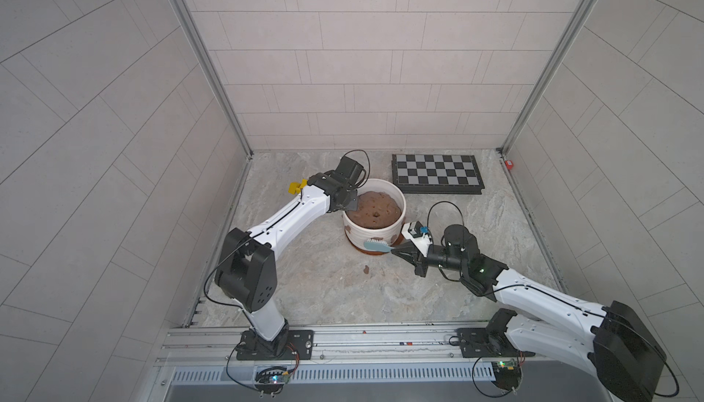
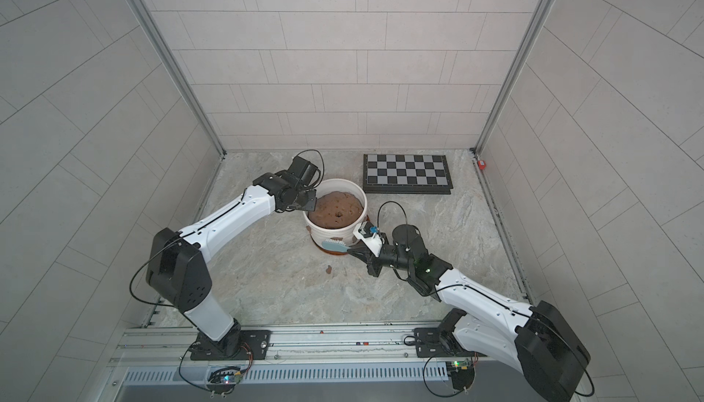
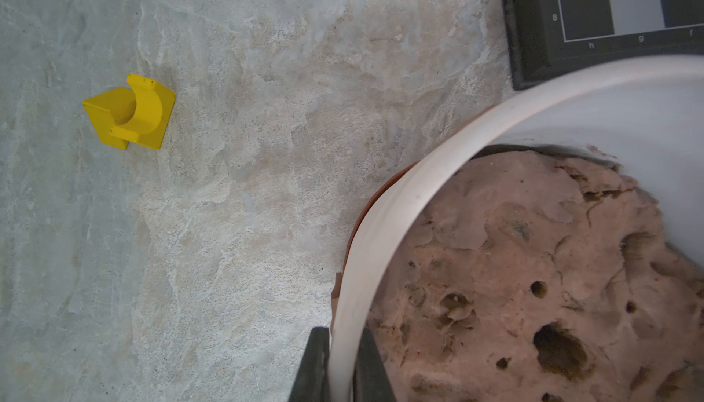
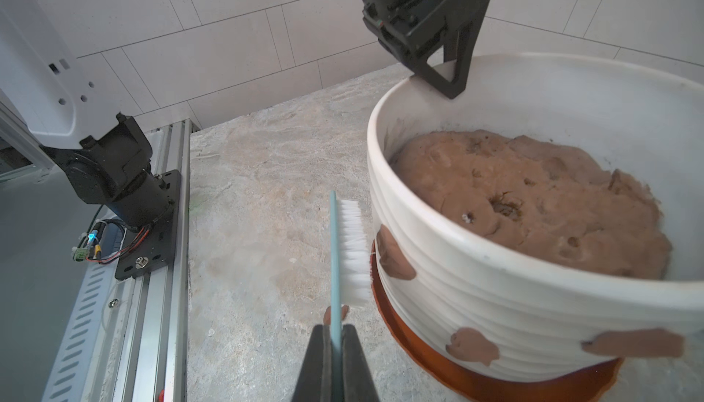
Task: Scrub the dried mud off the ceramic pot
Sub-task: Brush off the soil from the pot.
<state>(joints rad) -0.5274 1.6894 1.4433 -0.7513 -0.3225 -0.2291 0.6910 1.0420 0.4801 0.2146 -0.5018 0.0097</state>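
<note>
White-shelled arms [image 1: 289, 217] with black joints [image 1: 247, 270], looping black cables [image 1: 445, 202]

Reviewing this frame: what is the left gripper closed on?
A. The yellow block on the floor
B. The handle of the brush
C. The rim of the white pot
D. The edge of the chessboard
C: in the left wrist view the left gripper has its jaws on either side of the ceramic pot rim, one outside and one over the soil. The brush is in the right gripper.
</note>
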